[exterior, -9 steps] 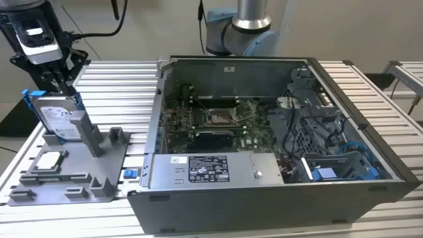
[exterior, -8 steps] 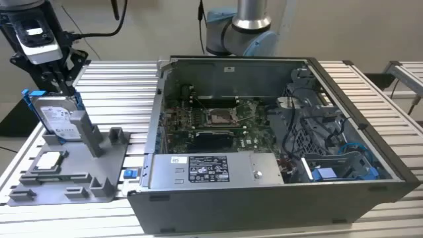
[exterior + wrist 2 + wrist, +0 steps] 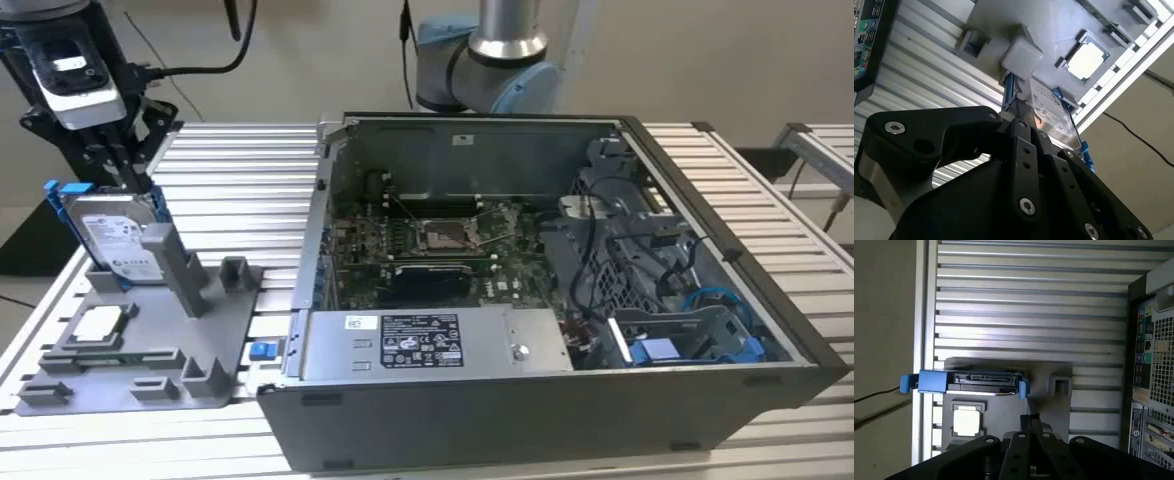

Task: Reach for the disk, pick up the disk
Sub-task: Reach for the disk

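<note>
The disk [image 3: 114, 235] stands upright on its edge in a slot of the grey fixture [image 3: 200, 345] at the exterior view's left. It is silver with a white label and a blue frame. My gripper [image 3: 131, 180] hangs straight above it, its tip at the disk's top edge near the corner beside the grey post [image 3: 174, 265]. In the second wrist view the gripper [image 3: 1015, 117] ends right at the labelled disk [image 3: 1051, 112]. In the first wrist view the disk's top edge [image 3: 985, 380] lies just past the gripper [image 3: 1029, 419]. Whether the gripper touches the disk does not show.
A square silver processor chip [image 3: 100, 325] lies flat on the fixture in front of the disk. A small blue clip [image 3: 262, 350] sits between the fixture and the open computer case [image 3: 561, 250], which stands to the exterior view's right. Everything rests on a slatted metal table [image 3: 247, 180].
</note>
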You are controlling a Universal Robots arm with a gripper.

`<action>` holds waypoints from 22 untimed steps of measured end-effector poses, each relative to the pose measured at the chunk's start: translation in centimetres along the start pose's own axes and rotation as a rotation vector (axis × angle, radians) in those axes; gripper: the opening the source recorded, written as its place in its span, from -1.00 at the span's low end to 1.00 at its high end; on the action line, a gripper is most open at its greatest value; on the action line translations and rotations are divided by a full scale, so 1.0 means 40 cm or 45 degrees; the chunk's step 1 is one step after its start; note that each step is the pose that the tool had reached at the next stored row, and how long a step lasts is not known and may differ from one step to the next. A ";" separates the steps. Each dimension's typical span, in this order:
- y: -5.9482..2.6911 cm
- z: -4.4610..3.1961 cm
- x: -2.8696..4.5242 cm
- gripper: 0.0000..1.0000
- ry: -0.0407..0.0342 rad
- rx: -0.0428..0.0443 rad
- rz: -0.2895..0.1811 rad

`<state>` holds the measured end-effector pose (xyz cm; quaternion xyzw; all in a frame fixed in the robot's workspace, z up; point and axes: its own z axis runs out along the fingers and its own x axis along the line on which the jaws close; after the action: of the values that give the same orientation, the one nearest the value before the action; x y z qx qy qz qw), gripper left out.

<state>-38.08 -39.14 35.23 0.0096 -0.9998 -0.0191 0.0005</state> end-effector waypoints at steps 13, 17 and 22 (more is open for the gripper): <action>0.064 0.003 0.026 -1.00 0.0000 0.001 0.000; 0.080 0.005 0.068 -1.00 -0.0001 0.001 0.000; 0.086 0.007 0.125 -1.00 -0.0001 0.001 0.000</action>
<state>-43.13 -35.79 35.09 0.0096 -0.9998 -0.0186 0.0004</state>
